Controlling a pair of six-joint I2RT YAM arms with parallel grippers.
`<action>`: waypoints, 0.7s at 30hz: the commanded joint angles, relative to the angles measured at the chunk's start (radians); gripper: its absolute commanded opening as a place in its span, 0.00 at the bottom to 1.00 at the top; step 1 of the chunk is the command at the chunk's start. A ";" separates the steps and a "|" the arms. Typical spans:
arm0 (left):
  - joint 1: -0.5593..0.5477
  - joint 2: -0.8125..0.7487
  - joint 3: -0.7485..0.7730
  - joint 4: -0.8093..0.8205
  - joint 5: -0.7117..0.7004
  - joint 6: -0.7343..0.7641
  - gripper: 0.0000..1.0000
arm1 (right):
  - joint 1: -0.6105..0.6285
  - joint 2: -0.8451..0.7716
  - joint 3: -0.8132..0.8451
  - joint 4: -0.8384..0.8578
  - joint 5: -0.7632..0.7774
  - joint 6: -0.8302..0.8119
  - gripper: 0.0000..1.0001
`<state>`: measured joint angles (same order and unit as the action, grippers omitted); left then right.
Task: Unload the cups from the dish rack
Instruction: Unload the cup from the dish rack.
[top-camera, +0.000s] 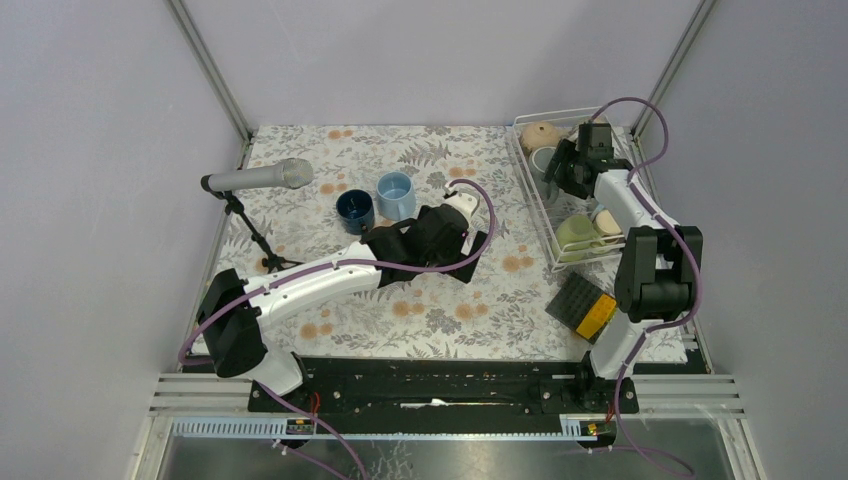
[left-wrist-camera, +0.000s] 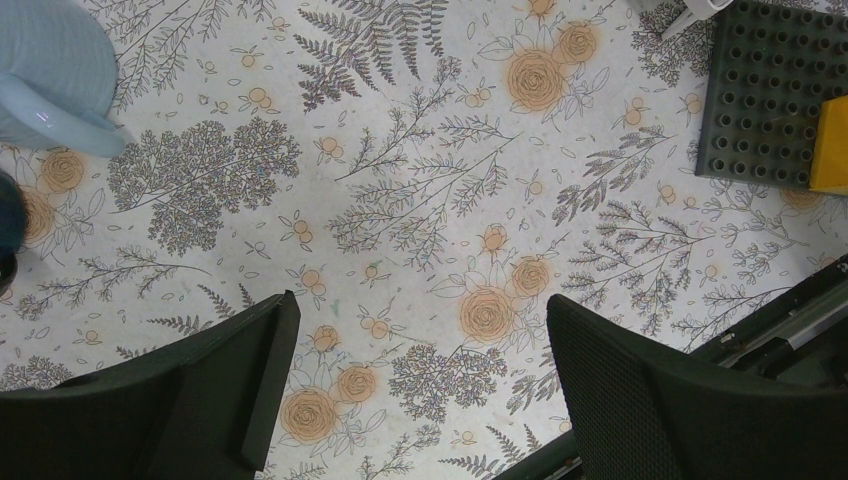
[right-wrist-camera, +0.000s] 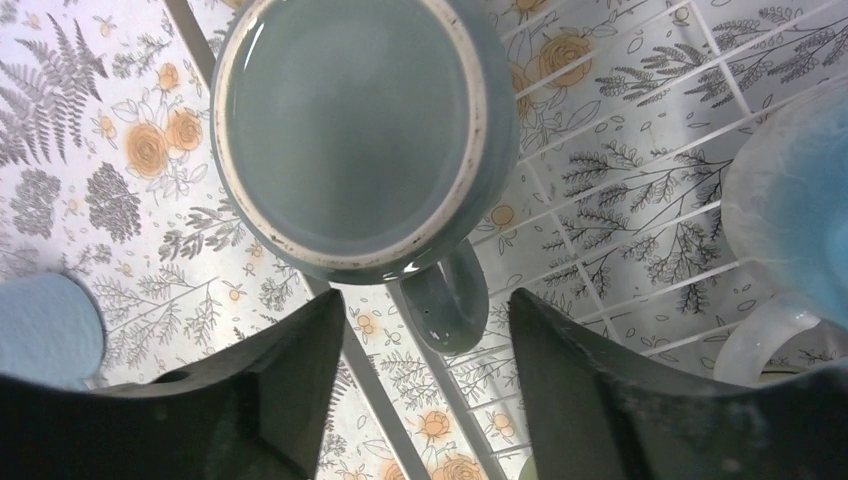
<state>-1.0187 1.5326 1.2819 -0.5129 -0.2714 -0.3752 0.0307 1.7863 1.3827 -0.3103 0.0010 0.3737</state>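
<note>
My right gripper (right-wrist-camera: 428, 310), jaws spread, straddles the grey-blue mug (right-wrist-camera: 350, 120) handle at the far end of the dish rack (top-camera: 530, 190); a shallow pinch could slip; left gripper (left-wrist-camera: 420, 310) spread

light blue cup (left-wrist-camera: 45, 70) cropped, frosted cup (right-wrist-camera: 790, 200) cropped

Pale grey-lilac walls (top-camera: 430, 50) close in on three sides; floral tablecloth (top-camera: 440, 310), orange roses and grey ferns, spread flat; aluminium posts (top-camera: 208, 65) at far corners; light soft, even.
</note>
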 joint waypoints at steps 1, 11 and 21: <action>-0.006 -0.030 -0.006 0.047 0.008 -0.011 0.99 | 0.040 0.004 0.051 -0.026 0.076 -0.064 0.61; -0.005 -0.019 -0.003 0.048 0.014 -0.010 0.99 | 0.049 0.075 0.077 -0.037 0.118 -0.101 0.51; -0.004 -0.016 -0.003 0.047 0.012 -0.008 0.99 | 0.064 0.115 0.092 -0.015 0.151 -0.113 0.47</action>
<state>-1.0187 1.5326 1.2819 -0.5125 -0.2653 -0.3752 0.0799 1.8912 1.4258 -0.3519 0.1146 0.2813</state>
